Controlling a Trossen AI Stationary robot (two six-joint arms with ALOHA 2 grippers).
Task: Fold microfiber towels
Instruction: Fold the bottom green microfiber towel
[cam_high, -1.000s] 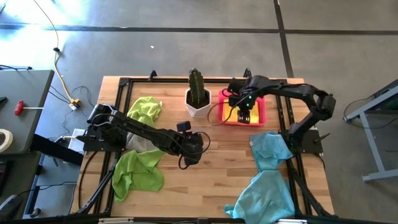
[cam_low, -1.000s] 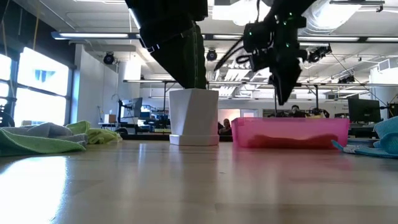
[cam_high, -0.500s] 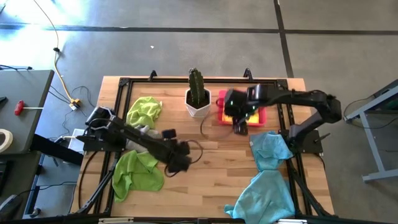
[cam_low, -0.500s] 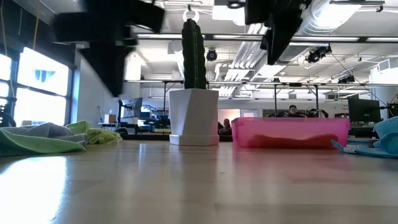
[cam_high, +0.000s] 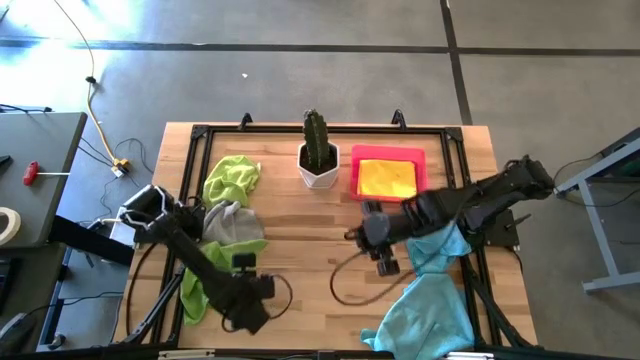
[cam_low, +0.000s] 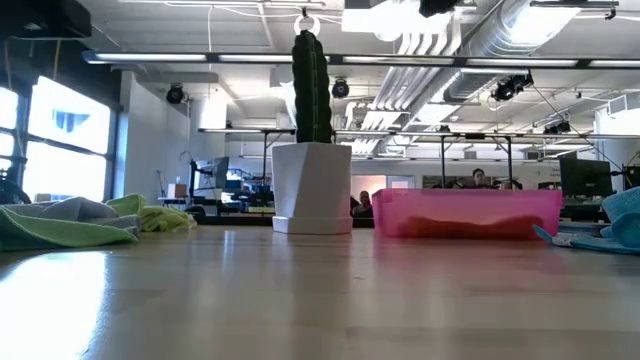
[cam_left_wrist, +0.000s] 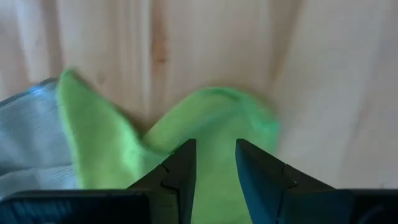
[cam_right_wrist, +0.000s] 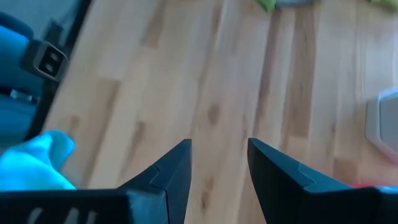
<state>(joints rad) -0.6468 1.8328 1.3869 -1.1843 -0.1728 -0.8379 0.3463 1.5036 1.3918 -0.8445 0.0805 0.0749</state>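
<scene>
A folded yellow towel (cam_high: 388, 178) lies in the pink tray (cam_high: 356, 180) at the far right. A lime green towel (cam_high: 232, 178), a grey towel (cam_high: 232, 222) and a second lime green towel (cam_high: 205, 285) lie crumpled at the left. Two light blue towels (cam_high: 435, 245) (cam_high: 425, 315) lie at the right. My left gripper (cam_high: 250, 305) is open above the near lime green towel (cam_left_wrist: 211, 118), near the table's near edge. My right gripper (cam_high: 382, 262) is open over bare wood (cam_right_wrist: 217, 93), beside the light blue towel (cam_right_wrist: 31, 168).
A cactus in a white pot (cam_high: 318, 155) stands at the far middle, left of the tray; it also shows in the low view (cam_low: 312, 190). A black frame runs around the table's edges (cam_high: 200, 132). Bare wood lies between the two arms (cam_high: 310, 240).
My left gripper has swung from the table's middle toward the near left, over the near lime green towel. My right gripper has drawn back from the pink tray toward the near edge, so the yellow towel in the tray now shows.
</scene>
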